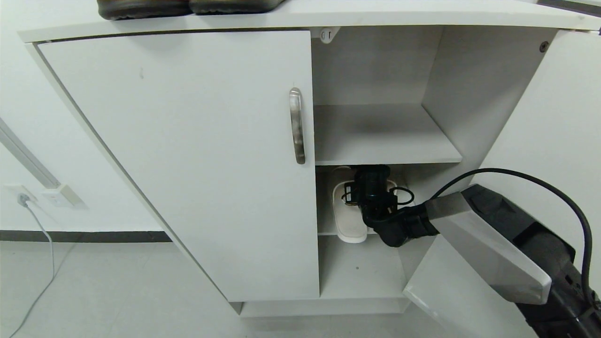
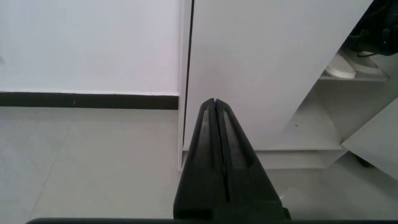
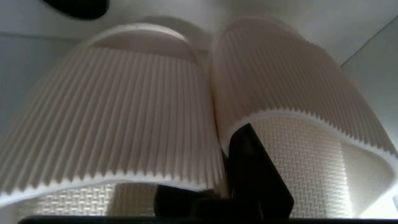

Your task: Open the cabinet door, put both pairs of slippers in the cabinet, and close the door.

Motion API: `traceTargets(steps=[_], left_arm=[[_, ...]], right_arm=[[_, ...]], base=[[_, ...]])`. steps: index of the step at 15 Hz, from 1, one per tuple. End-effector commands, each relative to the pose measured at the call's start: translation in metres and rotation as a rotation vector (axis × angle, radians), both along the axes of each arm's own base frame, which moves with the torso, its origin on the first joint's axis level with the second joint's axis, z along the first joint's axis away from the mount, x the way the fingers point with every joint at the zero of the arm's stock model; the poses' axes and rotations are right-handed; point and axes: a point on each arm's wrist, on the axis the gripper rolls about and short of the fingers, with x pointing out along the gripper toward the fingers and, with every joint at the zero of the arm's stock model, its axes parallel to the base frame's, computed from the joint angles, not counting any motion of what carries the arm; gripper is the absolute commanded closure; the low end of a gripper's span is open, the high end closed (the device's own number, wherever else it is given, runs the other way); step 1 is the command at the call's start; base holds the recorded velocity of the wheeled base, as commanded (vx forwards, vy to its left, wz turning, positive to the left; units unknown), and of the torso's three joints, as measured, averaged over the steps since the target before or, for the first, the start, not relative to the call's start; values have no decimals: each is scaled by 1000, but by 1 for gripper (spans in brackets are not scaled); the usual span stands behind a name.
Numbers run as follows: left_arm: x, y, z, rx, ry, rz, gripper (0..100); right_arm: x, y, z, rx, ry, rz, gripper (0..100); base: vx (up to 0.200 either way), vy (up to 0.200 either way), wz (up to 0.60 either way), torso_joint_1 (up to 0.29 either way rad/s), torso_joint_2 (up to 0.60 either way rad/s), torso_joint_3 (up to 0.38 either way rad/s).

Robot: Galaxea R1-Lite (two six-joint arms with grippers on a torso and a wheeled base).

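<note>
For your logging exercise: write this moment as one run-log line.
right door open | right gripper shut on white slippers, lower shelf | dark slippers on cabinet top | left gripper shut

I can read no words, numbers, labels or signs on anything in front of my grippers.
</note>
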Motion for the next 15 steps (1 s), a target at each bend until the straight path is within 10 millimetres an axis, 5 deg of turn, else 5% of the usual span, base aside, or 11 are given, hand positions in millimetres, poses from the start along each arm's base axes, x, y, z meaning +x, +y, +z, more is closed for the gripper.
traceTargets(steps=[1, 14, 15], left_arm=[[0, 0, 0, 0, 0, 0, 100], [0, 0, 0, 0, 0, 0, 100], [0, 0, 0, 0, 2, 0, 100]], right_arm=[[3, 1, -6, -2, 3, 0, 100], [7, 1, -23, -26, 33, -6, 100], [7, 1, -24, -26, 34, -6, 0]], base=[[0, 0, 0, 0, 0, 0], [0, 0, 0, 0, 0, 0], [0, 0, 0, 0, 0, 0]])
